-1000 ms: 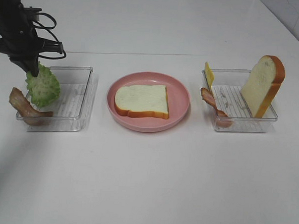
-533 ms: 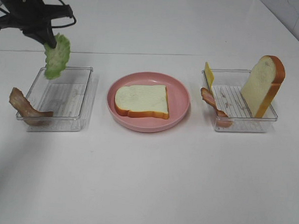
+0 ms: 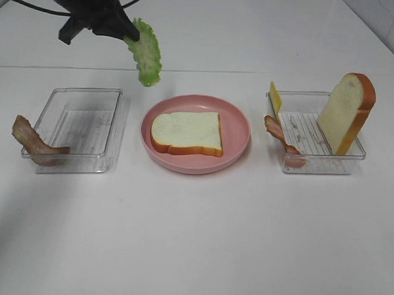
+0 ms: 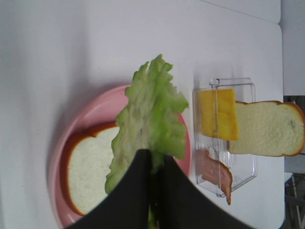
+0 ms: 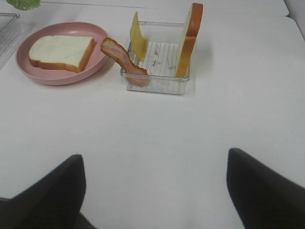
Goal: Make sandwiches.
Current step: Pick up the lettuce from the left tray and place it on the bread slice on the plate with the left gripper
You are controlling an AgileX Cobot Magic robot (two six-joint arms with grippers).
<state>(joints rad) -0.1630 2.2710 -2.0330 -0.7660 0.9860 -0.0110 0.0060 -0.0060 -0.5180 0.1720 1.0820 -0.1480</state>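
Lettuce leaf (image 3: 146,52), green and ruffled, dangles beside the pink round plate (image 3: 240,126) with its white bread slice (image 3: 186,132), left gripper (image 3: 127,32) pinched tight on it; only the right wrist view catches the right gripper (image 5: 152,164), spread wide, empty.

From the pink plate (image 3: 241,128), four to eight o'clock, I have open table (image 3: 193,239); left tray (image 3: 114,118) blocks nine, right tray (image 3: 355,158) with upright bread (image 3: 346,111) three.

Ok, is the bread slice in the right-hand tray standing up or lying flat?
Standing up, slightly tilted: the bread slice rests on its edge in the clear tray, rising above its rim.
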